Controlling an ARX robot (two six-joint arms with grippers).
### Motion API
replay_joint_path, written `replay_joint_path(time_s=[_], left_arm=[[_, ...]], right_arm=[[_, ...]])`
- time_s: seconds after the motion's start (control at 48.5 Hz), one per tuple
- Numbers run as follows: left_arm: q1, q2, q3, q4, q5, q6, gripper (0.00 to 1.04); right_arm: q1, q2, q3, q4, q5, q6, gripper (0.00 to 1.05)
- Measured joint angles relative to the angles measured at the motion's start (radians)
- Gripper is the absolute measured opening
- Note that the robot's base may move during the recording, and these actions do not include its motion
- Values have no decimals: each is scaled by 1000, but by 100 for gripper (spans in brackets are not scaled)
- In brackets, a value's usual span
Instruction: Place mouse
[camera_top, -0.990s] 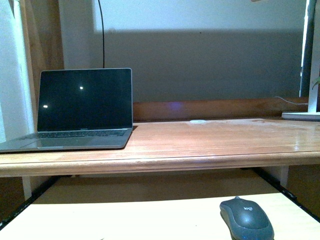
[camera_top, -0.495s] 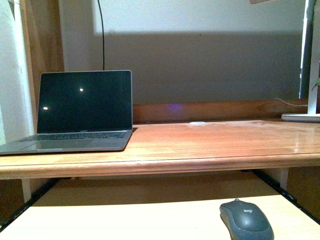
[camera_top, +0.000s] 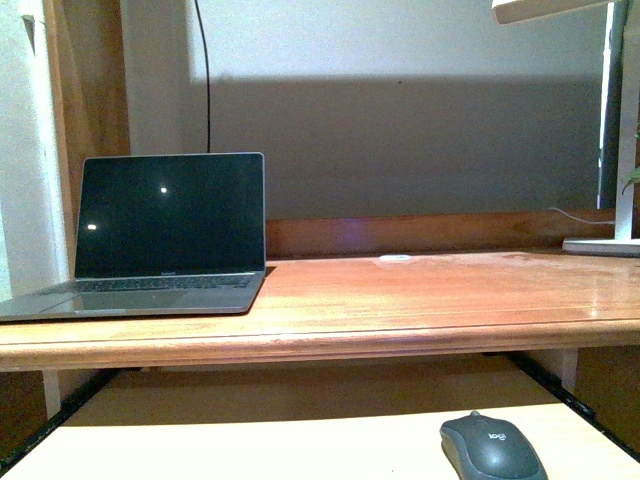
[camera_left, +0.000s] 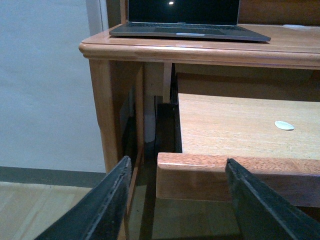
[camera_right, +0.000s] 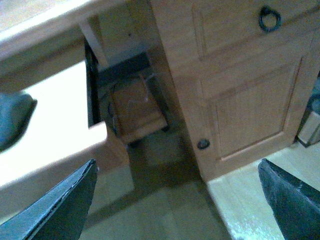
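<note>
The mouse, dark grey with a small pale logo, lies on the pale pull-out shelf under the desk, at its right end. In the right wrist view the mouse shows blurred at the picture's edge. My right gripper is open over the floor beside the shelf's end and holds nothing. My left gripper is open in front of the shelf's left front corner, also holding nothing. Neither gripper touches the mouse.
An open laptop with a dark screen stands at the left of the wooden desk top. A small white disc and a lamp base lie further back. Another white disc rests on the shelf. A cabinet door stands to the right.
The desk, laptop and mouse sit lower in the front view than a second ago, and more of a lamp shade has come into view at the top right. The mouse keeps its place on the shelf.
</note>
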Motion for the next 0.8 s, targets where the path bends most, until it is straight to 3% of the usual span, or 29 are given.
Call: replay_joint_path(time_s=[0.103, 0.206, 0.495, 0.804], left_arm=[[0, 0, 0, 0, 0, 0, 81], [0, 0, 0, 0, 0, 0, 98], [0, 0, 0, 0, 0, 2, 97], [0, 0, 0, 0, 0, 2, 97]], right_arm=[[57, 140, 92, 135, 60, 28, 97], [176, 293, 174, 257, 140, 35, 97], [547, 747, 390, 494, 237, -41, 97], [656, 988, 528, 349, 253, -64, 97]])
